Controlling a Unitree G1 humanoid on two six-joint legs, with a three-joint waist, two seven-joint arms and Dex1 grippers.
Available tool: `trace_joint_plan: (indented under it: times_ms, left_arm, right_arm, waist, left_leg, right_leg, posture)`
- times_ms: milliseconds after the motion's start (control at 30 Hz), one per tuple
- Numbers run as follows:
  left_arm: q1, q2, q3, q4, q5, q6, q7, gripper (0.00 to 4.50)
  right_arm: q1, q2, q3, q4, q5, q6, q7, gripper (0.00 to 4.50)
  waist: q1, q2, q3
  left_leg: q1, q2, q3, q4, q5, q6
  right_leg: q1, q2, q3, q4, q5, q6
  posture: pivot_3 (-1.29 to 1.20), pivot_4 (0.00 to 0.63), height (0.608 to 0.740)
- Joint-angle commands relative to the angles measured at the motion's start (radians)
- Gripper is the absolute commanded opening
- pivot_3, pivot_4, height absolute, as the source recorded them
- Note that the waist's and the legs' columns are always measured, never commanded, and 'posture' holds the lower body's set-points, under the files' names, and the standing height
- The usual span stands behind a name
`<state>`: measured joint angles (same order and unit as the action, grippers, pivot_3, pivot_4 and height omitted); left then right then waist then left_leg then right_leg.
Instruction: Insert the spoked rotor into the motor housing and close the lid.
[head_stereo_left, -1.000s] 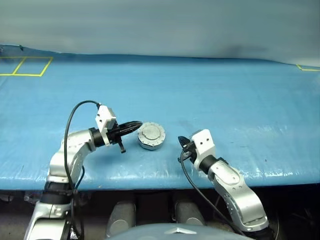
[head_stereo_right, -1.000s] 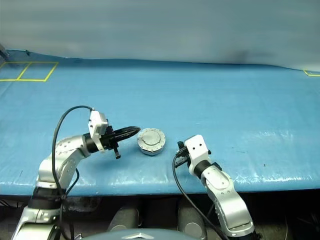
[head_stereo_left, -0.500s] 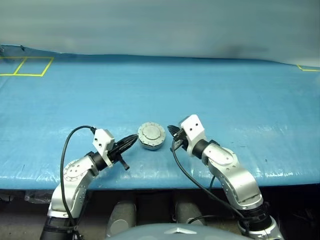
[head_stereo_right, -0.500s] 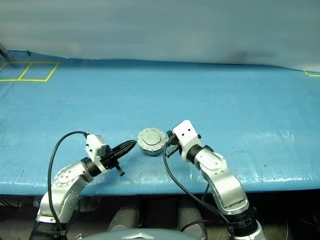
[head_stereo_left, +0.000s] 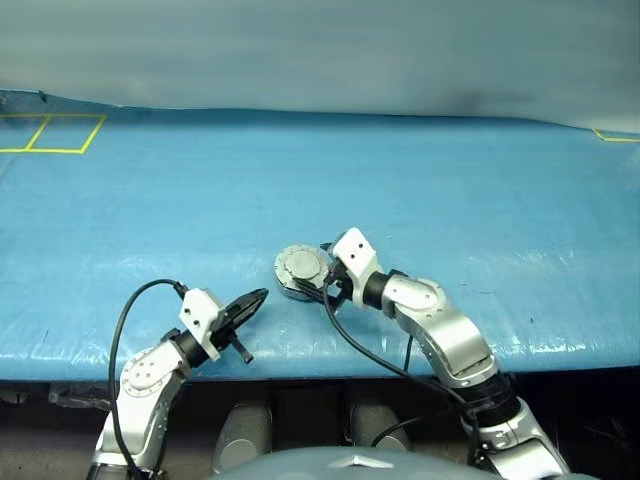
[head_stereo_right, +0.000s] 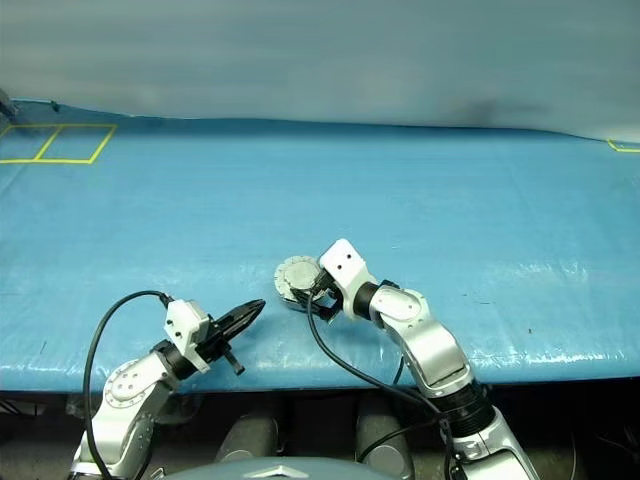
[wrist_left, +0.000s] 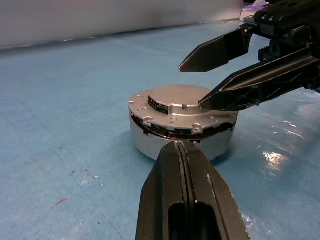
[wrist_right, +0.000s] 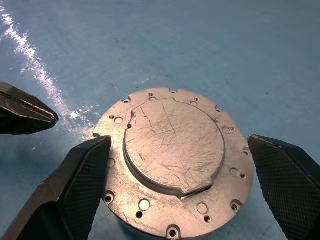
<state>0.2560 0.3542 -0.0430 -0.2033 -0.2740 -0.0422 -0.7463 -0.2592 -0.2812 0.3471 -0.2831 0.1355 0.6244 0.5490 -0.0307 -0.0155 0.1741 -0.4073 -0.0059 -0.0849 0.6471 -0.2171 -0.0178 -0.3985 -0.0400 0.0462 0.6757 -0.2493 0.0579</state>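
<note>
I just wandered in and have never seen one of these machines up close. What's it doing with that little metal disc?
The robot is working on a small round motor housing on the blue table. Its lid looks closed, plain face up. The right pincer is open, one finger on each side of the housing, not gripping it. The left pincer is shut and empty, near the table's front edge, pointing at the housing without touching it.

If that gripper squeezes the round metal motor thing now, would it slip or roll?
The motor housing looks like solid metal, so probably stiff and heavy for its size. Lying flat, it seems unlikely to roll. Its smooth rim might slip between the right gripper fingers.
</note>
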Motion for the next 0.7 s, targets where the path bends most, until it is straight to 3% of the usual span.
trace_joint_plan:
  times_ms: [33,333,533,700]
  left_arm:
    - [0.007,-0.009,-0.024,-0.013,0.009,-0.04,0.001,0.0]
    - [0.01,-0.021,-0.052,0.002,0.008,-0.05,0.015,0.0]
    - [0.007,-0.026,-0.063,0.008,0.006,-0.038,0.015,0.0]
    - [0.008,-0.018,-0.06,0.002,-0.016,-0.014,0.007,0.0]
  right_arm:
    - [-0.031,0.007,0.015,0.004,-0.003,-0.029,0.017,4.46]
    - [-0.068,0.025,0.032,0.072,-0.011,-0.048,0.037,4.46]
    - [-0.08,0.029,0.037,0.091,-0.013,-0.051,0.043,3.03]
    - [-0.073,0.018,0.044,0.083,-0.018,-0.052,0.051,3.03]
  waist:
    - [0.001,0.0,0.0]
    - [-0.005,0.0,0.0]
    - [-0.006,0.0,0.0]
    - [-0.006,0.0,0.0]
  left_leg:
    - [0.0,0.0,0.0,0.0,0.0,0.0]
    - [0.0,0.0,0.0,0.0,0.0,0.0]
    - [0.0,0.0,0.0,0.0,0.0,0.0]
    - [0.0,0.001,0.0,-0.001,0.0,0.0]
  right_leg:
    - [0.0,0.0,0.0,0.0,0.0,0.0]
    - [0.0,0.0,0.0,0.0,-0.001,0.002]
    - [0.0,0.0,0.0,0.0,-0.002,0.002]
    - [0.0,0.0,0.0,0.0,-0.002,0.002]
  posture:
    - [0.0,0.15,0.74]
    - [0.0,0.15,0.74]
    - [0.0,0.15,0.74]
    - [0.0,0.15,0.74]
